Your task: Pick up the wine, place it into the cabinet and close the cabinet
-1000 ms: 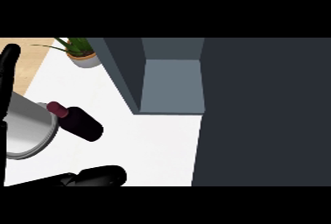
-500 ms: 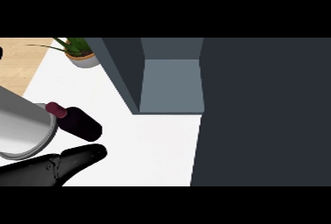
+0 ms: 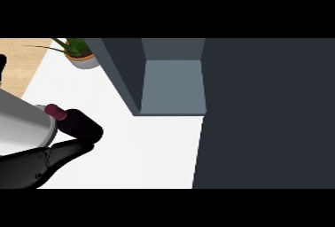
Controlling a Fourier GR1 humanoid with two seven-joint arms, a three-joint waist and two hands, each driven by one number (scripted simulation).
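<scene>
The wine bottle (image 3: 79, 126) is dark with a red cap and stands upright on the white counter (image 3: 147, 150) at the left, cap toward the upper left. My left thumb (image 3: 40, 162) comes in from the lower left, and its tip touches the bottle's lower side. A grey cylinder stands right behind the bottle. Of the left hand's fingers, only a straight black sliver shows at the left edge. The cabinet (image 3: 173, 85) stands open at the centre, its grey inside bare, its dark door (image 3: 268, 111) swung out at the right.
A potted plant (image 3: 81, 56) stands at the counter's far left corner, beside the cabinet's side wall (image 3: 122, 66). Wooden floor (image 3: 25, 57) shows beyond the counter's left edge. Bare counter lies between the bottle and the cabinet door.
My left thumb has moved left and up from the bottom edge until its tip meets the bottle. The left hand's fingers have slid almost out at the left edge. The bottle has stayed put.
</scene>
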